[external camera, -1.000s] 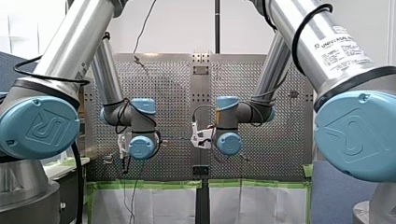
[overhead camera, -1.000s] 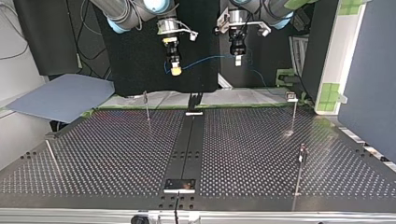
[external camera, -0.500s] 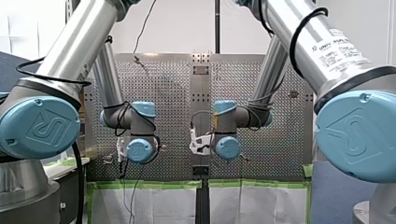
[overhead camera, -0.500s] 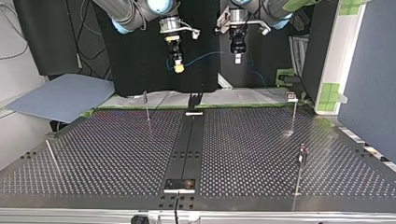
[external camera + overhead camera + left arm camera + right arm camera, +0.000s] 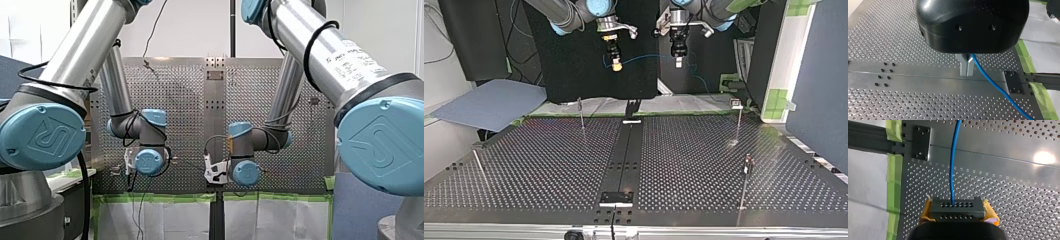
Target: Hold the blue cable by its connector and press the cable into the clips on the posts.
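Note:
The blue cable [image 5: 649,56] hangs in a shallow arc between my two grippers, high above the perforated table [image 5: 549,165], at the back of the top view. My right gripper [image 5: 616,65], with yellow pads, is at that view's left. In the right wrist view my right gripper [image 5: 957,214] is shut on the dark connector block [image 5: 957,206], and the cable [image 5: 953,170] runs straight ahead from it. My left gripper [image 5: 679,62] is at the top view's right. In the left wrist view my left gripper [image 5: 967,71] has its metal fingers shut on the cable [image 5: 995,86].
Thin posts with clips stand on the table: one at the top view's back left [image 5: 581,112], one at the back right [image 5: 739,117], one at the front right [image 5: 746,175]. A slanted rod [image 5: 479,167] is at the front left. A dark rail [image 5: 624,155] runs down the middle.
In the top view my right gripper has moved back and shifted slightly right with the connector. My left gripper has come down a little. The cable's arc between them is shorter.

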